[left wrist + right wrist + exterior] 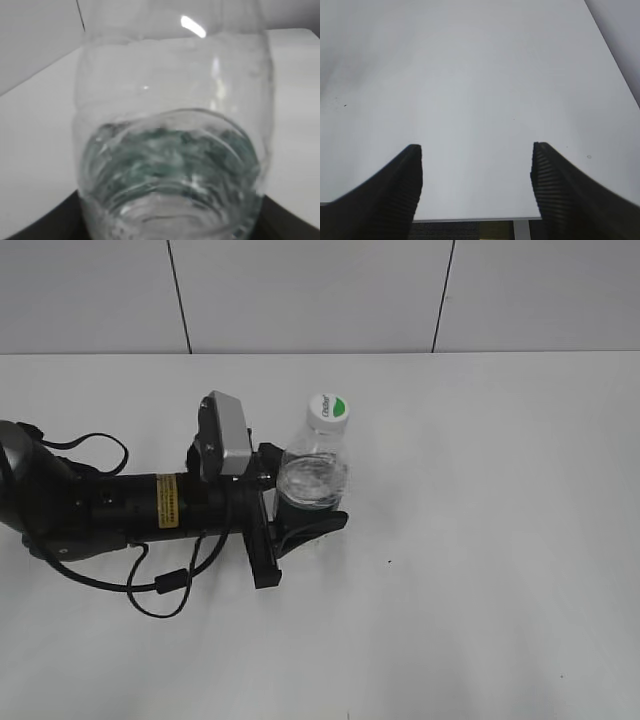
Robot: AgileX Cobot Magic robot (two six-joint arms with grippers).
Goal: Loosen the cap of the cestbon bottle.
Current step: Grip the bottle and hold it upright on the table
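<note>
While our left arm lies stretched low across the table [480, 540] from the left edge of the exterior view, its left tool [300, 515] is clamped around the lower body of the cestbon bottle [313, 475], with one dark finger [312, 527] showing in front of the bottle's base. We see the bottle held upright above the middle of the table, its clear shoulders rising above the grip. On top sits the cap [327, 408], white with a green mark, and nothing touches it.

From our left wrist view, the bottle [172, 150] fills almost the whole picture, very close and blurred. We can make out its clear ribbed wall with a greenish tint through the lower half, and a dark edge of the tool at the bottom corners. The cap is out of that picture.

On our left arm, a silver-grey camera housing [226, 433] sits just behind the bottle, and a black cable [165, 585] loops on the table beneath the arm.

Our right tool [476, 175] does not appear in the exterior view. In our right wrist view its two ribbed black fingers [400, 190] stand wide apart with nothing between them, above bare white table [480, 75], and the table's near edge shows just under them.
</note>
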